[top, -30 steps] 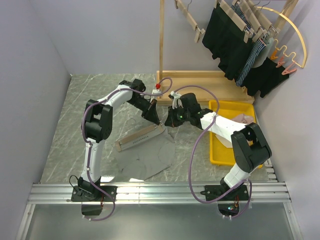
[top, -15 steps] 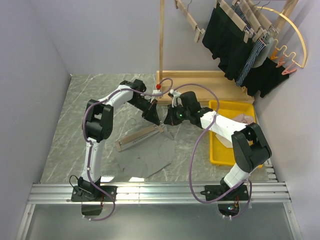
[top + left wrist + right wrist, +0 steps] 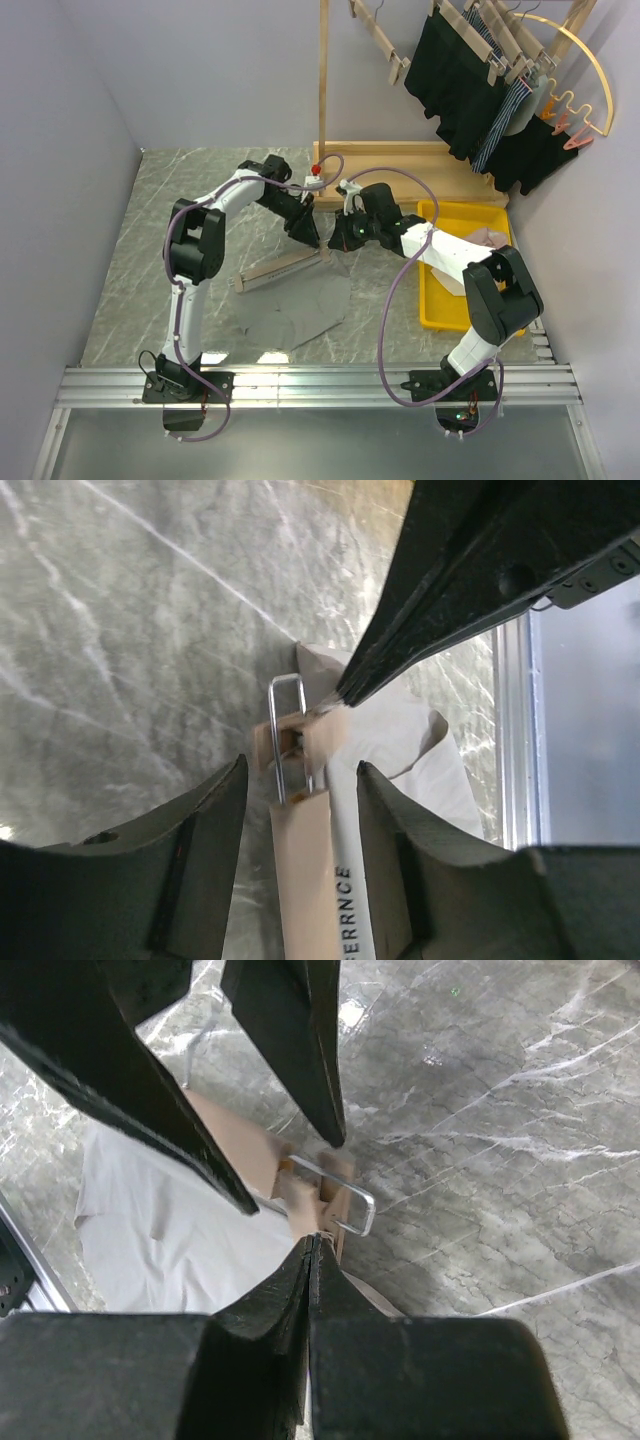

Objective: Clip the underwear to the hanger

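The underwear lies flat on the worktop, just at 6 o'clock of the hanger, whose bar runs from 8 to 2 o'clock. At its 2 o'clock clip, the left gripper straddles the bar, jaws apart. The right gripper, fingers together, meets the clip from 3 o'clock. Farther toward 3 o'clock, the yellow tray holds a beige-pink garment.

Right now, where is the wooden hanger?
In the top view the hanger is held slanted above the table, left of centre, along the underwear's far edge, its right end by the left hand and right hand.
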